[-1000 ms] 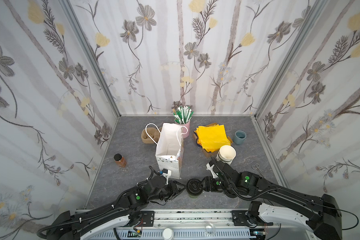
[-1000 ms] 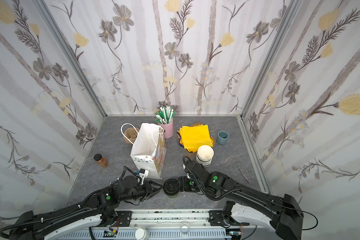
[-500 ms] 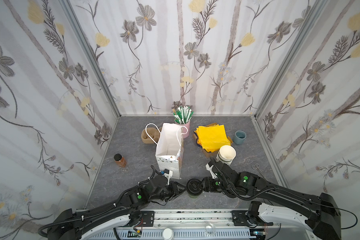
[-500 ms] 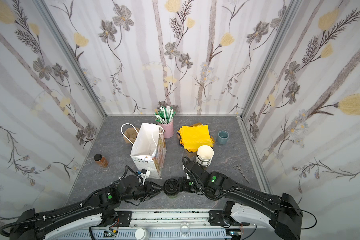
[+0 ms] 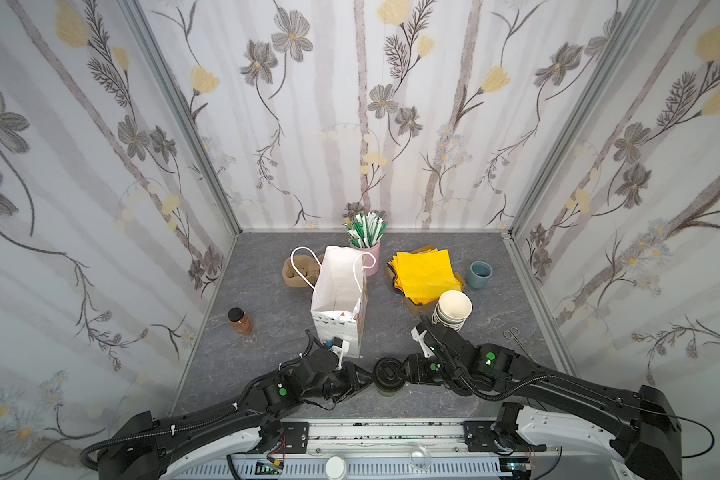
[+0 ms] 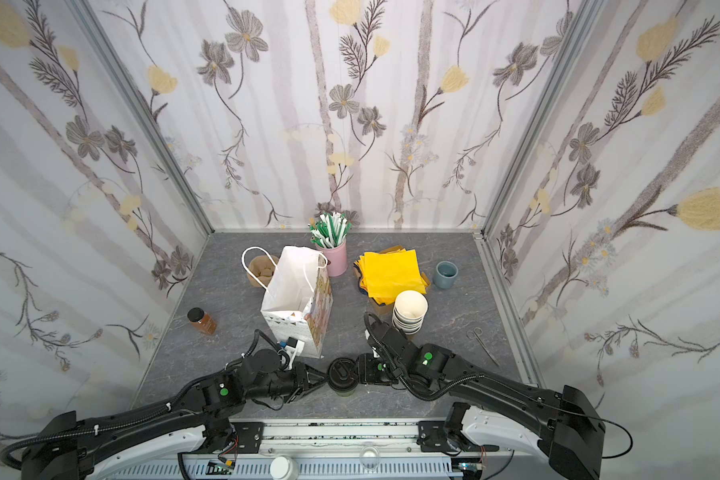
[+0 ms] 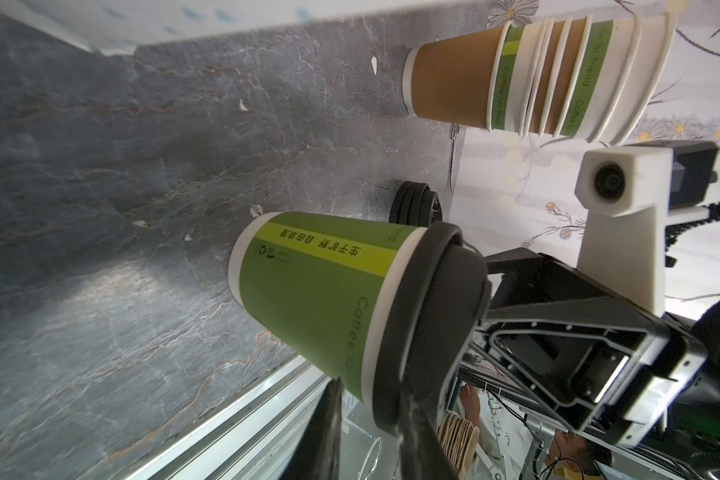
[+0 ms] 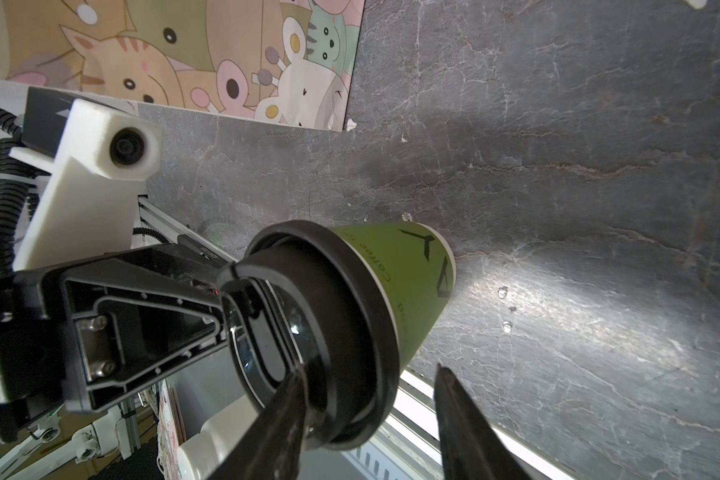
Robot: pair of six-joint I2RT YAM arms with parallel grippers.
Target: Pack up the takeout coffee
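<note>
The takeout coffee [image 5: 388, 374] stands upright on the table [image 5: 267, 345], close to its front edge, directly between the two arms and a little in front of the paper bag [image 5: 337, 299]. The left gripper [image 5: 366, 379] has its jaws narrow, one finger [image 7: 329, 419] beside the green wall and one across the black lid [image 7: 429, 316]; I cannot tell if they really pinch it. The right gripper [image 5: 405, 370] is about half open, one finger lying over the lid and the other clear of the cup, so it holds nothing. The main danger, in my judgement, is a grip on the lid edge only: in a lift the lid may come off, or the cup may hang crooked and spill, if it is filled, which I cannot see. Also the two grippers meet it from opposite sides, so an uneven push could tip it toward the front edge. At the bag, the loose handles beside the mouth could catch the cup
</note>
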